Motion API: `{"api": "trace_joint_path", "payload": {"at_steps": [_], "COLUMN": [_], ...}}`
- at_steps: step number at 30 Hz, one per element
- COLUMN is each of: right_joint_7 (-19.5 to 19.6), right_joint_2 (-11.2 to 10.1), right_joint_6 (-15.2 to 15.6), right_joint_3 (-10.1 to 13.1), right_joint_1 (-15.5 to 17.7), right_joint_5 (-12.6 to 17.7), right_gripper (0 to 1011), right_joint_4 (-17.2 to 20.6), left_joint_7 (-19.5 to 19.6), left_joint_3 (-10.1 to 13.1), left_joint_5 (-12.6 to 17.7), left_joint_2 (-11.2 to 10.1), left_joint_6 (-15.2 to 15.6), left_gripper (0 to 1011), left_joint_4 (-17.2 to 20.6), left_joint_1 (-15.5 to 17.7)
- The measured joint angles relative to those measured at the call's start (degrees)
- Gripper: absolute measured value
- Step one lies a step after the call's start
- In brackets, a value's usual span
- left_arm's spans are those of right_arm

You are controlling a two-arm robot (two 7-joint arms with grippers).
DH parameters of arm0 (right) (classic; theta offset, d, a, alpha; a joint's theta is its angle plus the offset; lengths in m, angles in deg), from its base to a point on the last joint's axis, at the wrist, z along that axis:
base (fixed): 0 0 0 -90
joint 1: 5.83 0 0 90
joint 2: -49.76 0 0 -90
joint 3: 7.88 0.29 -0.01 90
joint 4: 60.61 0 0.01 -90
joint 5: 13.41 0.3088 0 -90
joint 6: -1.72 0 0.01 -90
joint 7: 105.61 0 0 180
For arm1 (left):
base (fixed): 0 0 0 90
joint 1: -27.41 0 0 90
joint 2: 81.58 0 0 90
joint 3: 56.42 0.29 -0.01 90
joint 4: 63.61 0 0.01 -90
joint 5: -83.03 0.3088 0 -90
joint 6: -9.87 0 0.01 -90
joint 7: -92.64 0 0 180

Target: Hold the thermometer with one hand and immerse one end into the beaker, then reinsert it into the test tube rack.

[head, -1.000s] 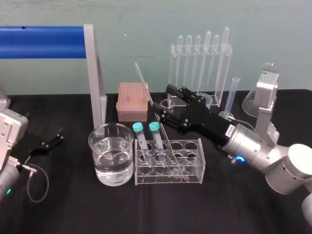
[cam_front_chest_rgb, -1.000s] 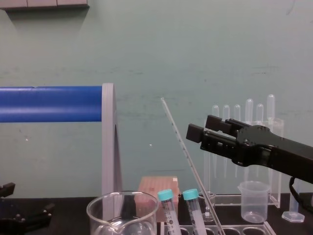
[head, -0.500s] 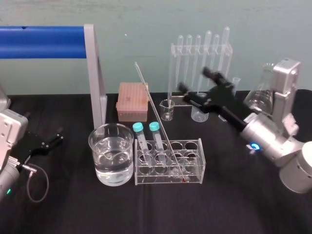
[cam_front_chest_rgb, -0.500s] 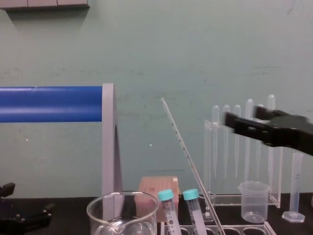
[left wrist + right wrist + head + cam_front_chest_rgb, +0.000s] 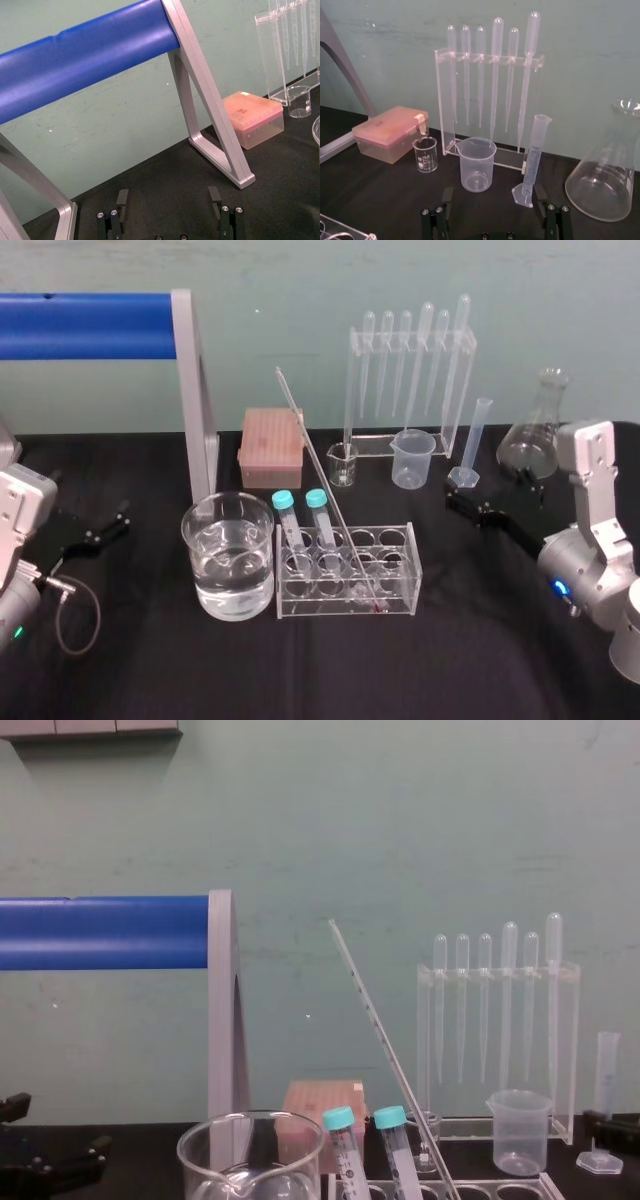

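Note:
The thermometer (image 5: 330,502) leans in the test tube rack (image 5: 398,592), its red tip at the rack's floor and its top tilted back and left; nothing holds it. In the chest view the thermometer (image 5: 385,1055) rises above the rack (image 5: 480,1190). The beaker (image 5: 228,556), partly full of water, stands just left of the rack. My right gripper (image 5: 492,498) is open and low over the table, well right of the rack. The right wrist view shows its fingers (image 5: 447,196) spread with nothing between them. My left gripper (image 5: 110,525) rests open at the far left, its fingers (image 5: 122,197) apart.
Two teal-capped tubes (image 5: 300,520) stand in the rack's left holes. Behind are a pink tip box (image 5: 272,446), a pipette stand (image 5: 412,380), a small glass beaker (image 5: 342,464), a plastic beaker (image 5: 413,458), a measuring cylinder (image 5: 472,445) and a flask (image 5: 535,440). A blue bar on a grey frame (image 5: 195,390) stands at left.
My right gripper has opened wider beside the thermometer and pulled away to the right and down. The thermometer stays leaning in the rack. The left arm has not moved.

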Motion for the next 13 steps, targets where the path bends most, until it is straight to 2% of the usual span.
{"api": "trace_joint_path", "payload": {"at_steps": [13], "right_joint_7": [-0.20], "right_joint_2": [-0.04], "right_joint_6": [-0.62], "right_joint_3": [-0.04], "right_joint_1": [-0.14], "right_joint_5": [0.24], "right_gripper": [1003], "right_joint_4": [0.50], "left_joint_7": [0.00], "left_joint_3": [0.00], "left_joint_5": [0.00], "left_joint_2": [0.00], "left_joint_6": [-0.01], "left_gripper": [1008], "left_joint_4": [0.01], "left_joint_1": [0.00]}}
